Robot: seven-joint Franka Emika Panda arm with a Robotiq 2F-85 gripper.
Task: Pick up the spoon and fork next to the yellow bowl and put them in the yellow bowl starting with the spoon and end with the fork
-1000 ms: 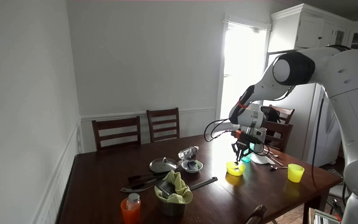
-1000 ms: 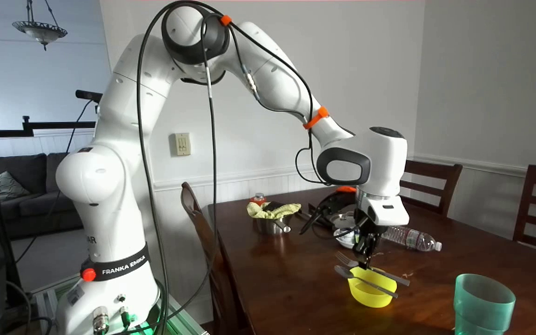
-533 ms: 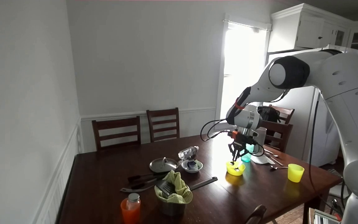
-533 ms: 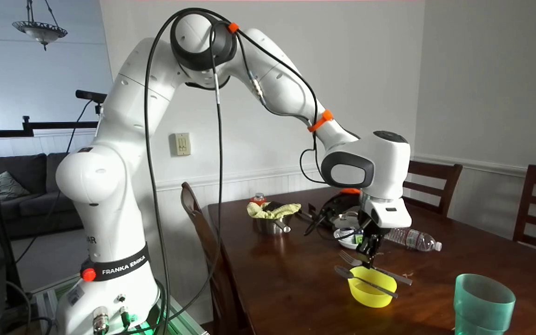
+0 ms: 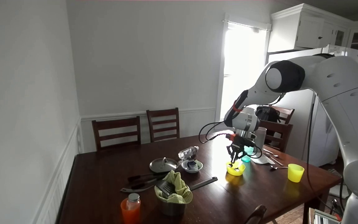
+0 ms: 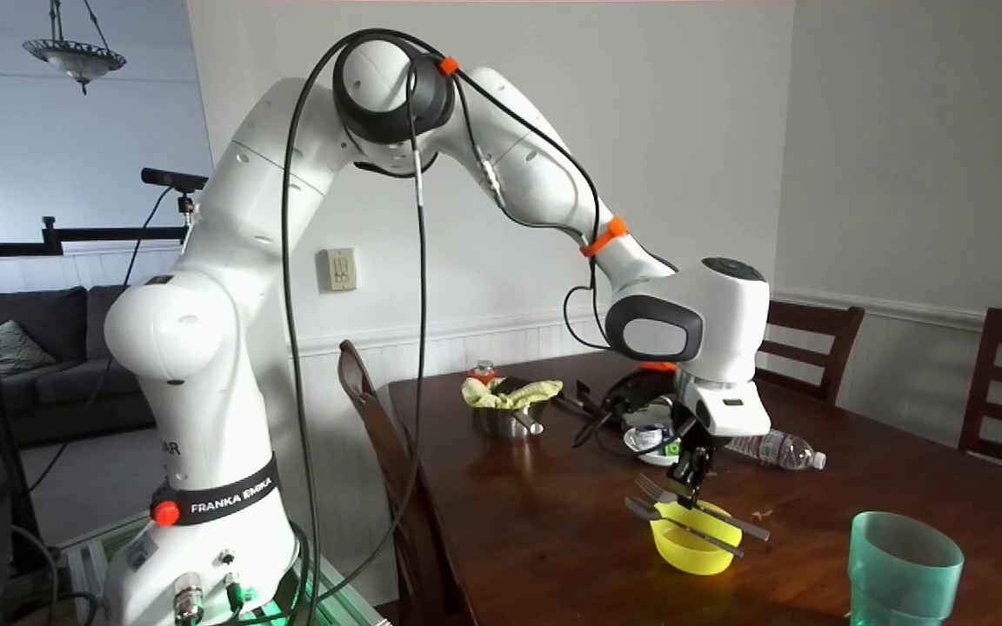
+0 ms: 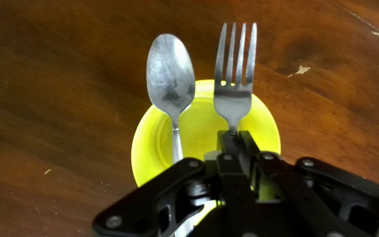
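In the wrist view, the gripper (image 7: 236, 135) pinches the fork (image 7: 233, 102) just behind its head, tines past the rim of the yellow bowl (image 7: 197, 135) at 1 o'clock; the spoon (image 7: 170, 74) lies across the bowl, head at 11. In an exterior view, both handles slant toward 4 o'clock, a teal cup (image 6: 904, 569) at the bowl's 3. In an exterior view, a yellow cup (image 5: 295, 173) stands on the table (image 5: 210, 203) at the bowl's 3.

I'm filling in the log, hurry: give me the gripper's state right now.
Gripper: closed, holding the fork.
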